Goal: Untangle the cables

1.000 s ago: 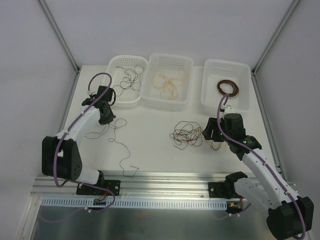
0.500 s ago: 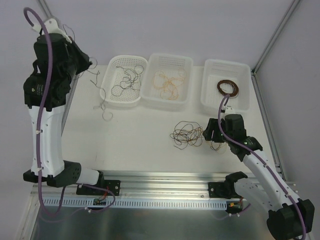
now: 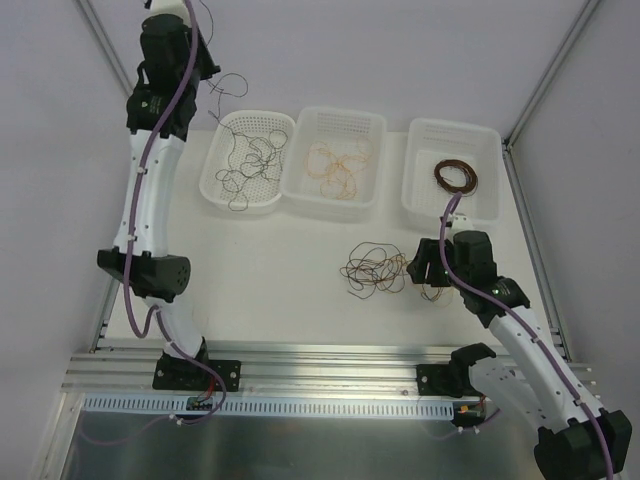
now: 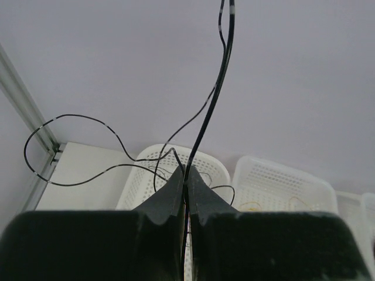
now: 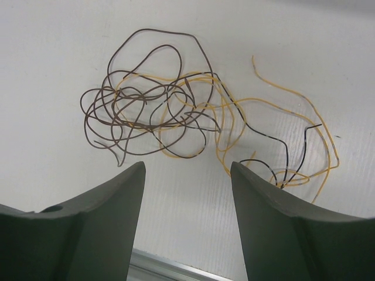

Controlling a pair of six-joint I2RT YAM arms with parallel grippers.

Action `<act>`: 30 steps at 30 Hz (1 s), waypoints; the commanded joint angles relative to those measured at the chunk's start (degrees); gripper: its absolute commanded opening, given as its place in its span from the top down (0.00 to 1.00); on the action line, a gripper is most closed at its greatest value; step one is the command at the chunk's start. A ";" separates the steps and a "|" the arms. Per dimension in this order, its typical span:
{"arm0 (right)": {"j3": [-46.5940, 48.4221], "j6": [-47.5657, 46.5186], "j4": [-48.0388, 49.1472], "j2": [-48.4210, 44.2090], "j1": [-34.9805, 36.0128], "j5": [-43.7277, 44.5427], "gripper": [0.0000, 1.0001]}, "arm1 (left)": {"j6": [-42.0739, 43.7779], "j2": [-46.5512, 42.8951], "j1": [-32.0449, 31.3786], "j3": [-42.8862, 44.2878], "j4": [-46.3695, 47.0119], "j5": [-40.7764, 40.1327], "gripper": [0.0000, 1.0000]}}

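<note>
My left gripper (image 3: 203, 72) is raised high at the back left and is shut on a black cable (image 3: 238, 160), which hangs from it down into the left white basket (image 3: 213, 188). In the left wrist view the shut gripper (image 4: 186, 175) pinches that black cable (image 4: 220, 76), with loops trailing left. A tangle of brown, orange-yellow and black cables (image 3: 374, 268) lies on the table. My right gripper (image 3: 424, 272) sits just right of it, open and empty. In the right wrist view the tangle (image 5: 153, 110) lies just ahead of the open gripper (image 5: 187, 168).
The middle basket (image 3: 333, 206) holds loose orange wire (image 3: 336, 165). The right basket (image 3: 450, 216) holds a neat dark-brown wire ring (image 3: 456, 176). Metal frame posts stand at the back corners. An aluminium rail runs along the near edge.
My left arm has lifted the black cable off the table, swung up and back, and now hangs it over the left basket. The right arm has barely moved.
</note>
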 commanded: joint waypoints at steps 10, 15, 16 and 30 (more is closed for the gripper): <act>0.31 -1.58 0.38 0.02 0.27 -2.29 0.36 | 6.13 18.71 0.33 -11.24 13.54 1.07 1.00; 0.13 -1.50 1.27 1.52 0.27 -2.82 0.36 | 6.65 20.82 0.16 -16.61 13.54 10.21 1.00; 0.13 -1.50 1.61 1.69 0.27 -2.99 0.37 | 7.00 20.73 0.16 -18.53 13.45 10.92 1.00; 1.53 -1.50 0.83 3.10 0.53 -4.05 0.37 | 1.56 20.82 0.42 -26.90 8.01 14.54 0.86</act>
